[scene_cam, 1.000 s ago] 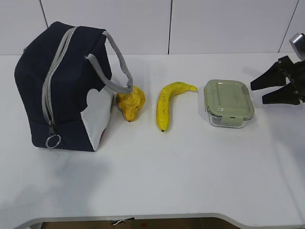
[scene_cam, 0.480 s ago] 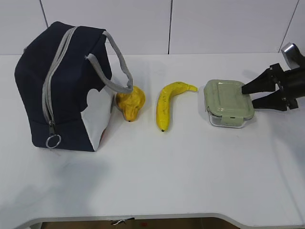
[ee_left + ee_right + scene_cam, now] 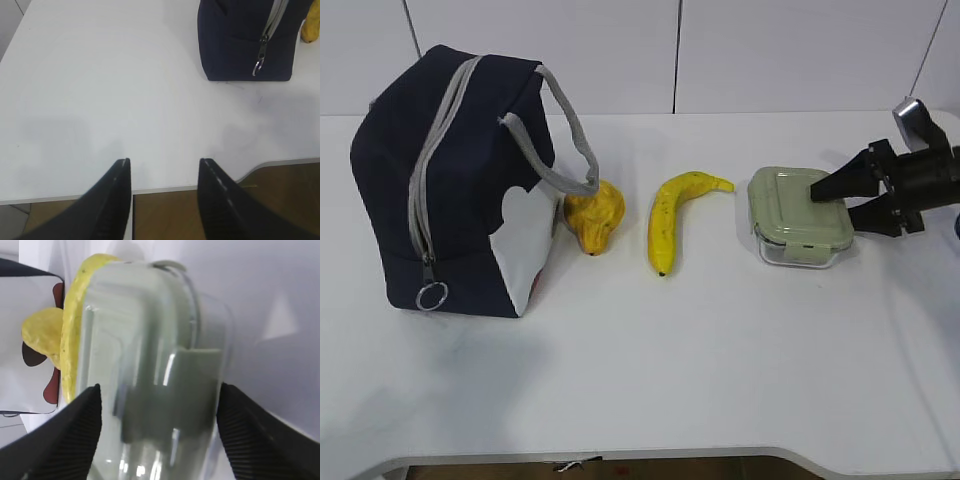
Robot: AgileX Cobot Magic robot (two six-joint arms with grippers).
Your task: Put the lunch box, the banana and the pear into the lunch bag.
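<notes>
White tabletop carries a left-to-right row: boxy navy-blue fabric lunch bag, lumpy golden pear, curved yellow banana lying near-to-far (stem far-right), and clear glass lunch box with sage-green lid. Right gripper straddles the box's right end, jaws spread; left gripper hangs half-spread over the table's edge, holding nothing.

Navy lunch bag, yellow banana, sage-lidded lunch box.

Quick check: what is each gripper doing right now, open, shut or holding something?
Left gripper: open, holding nothing, over bare table.
Right gripper: open, its fingers either side of the lunch box, not yet closed on it.
</notes>
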